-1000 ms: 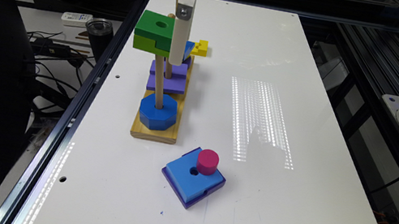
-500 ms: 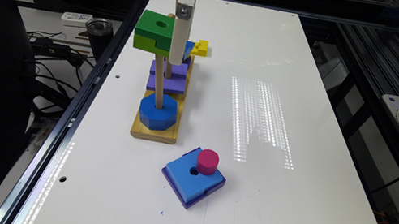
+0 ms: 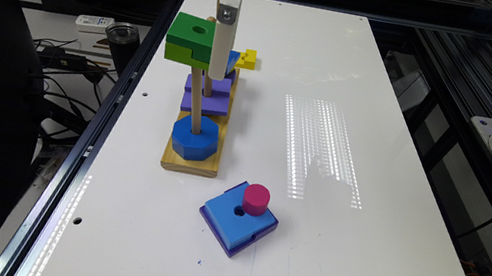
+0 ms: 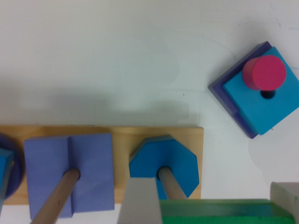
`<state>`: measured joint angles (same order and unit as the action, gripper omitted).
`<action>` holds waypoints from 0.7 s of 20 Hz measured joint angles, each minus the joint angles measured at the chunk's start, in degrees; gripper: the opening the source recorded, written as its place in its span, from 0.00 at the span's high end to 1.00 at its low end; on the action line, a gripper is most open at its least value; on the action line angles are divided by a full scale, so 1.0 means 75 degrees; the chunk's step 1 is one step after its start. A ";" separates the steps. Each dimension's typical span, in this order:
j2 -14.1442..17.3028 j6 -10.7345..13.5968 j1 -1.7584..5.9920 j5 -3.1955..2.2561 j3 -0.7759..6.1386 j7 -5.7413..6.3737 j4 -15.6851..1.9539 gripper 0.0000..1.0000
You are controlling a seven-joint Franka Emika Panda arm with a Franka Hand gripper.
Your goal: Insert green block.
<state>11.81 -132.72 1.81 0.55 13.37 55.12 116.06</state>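
The green block [image 3: 189,41], dark green on top and lime green below with a round hole, hangs level above the wooden peg board [image 3: 190,164]. My gripper [image 3: 217,69] is shut on the edge of the block that faces the exterior view's right. In the wrist view the green block [image 4: 224,215] lies between the two fingers [image 4: 138,200]. The peg [image 3: 195,98] rising from the blue octagon [image 3: 195,138] runs up under the block, and its tip is hidden there. I cannot tell whether the tip is inside the hole.
A purple square block [image 3: 207,96] sits on the middle peg and a blue piece [image 3: 233,62] at the far one. A small yellow block [image 3: 247,58] lies beyond the board. A blue square block [image 3: 236,220] carrying a pink cylinder [image 3: 256,199] lies nearer. White table [image 3: 370,180] stretches to the exterior view's right.
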 joint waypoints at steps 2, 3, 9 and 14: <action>-0.0001 0.0001 -0.0001 0.0000 0.0005 0.0000 0.0007 1.00; -0.0001 0.0007 -0.0001 0.0000 0.0006 0.0000 0.0009 1.00; -0.0045 0.0021 -0.0001 0.0000 0.0013 0.0000 0.0102 1.00; -0.0156 0.0016 0.0007 0.0000 0.0017 0.0000 0.0253 1.00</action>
<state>10.64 -132.60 1.87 0.55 13.50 55.12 117.96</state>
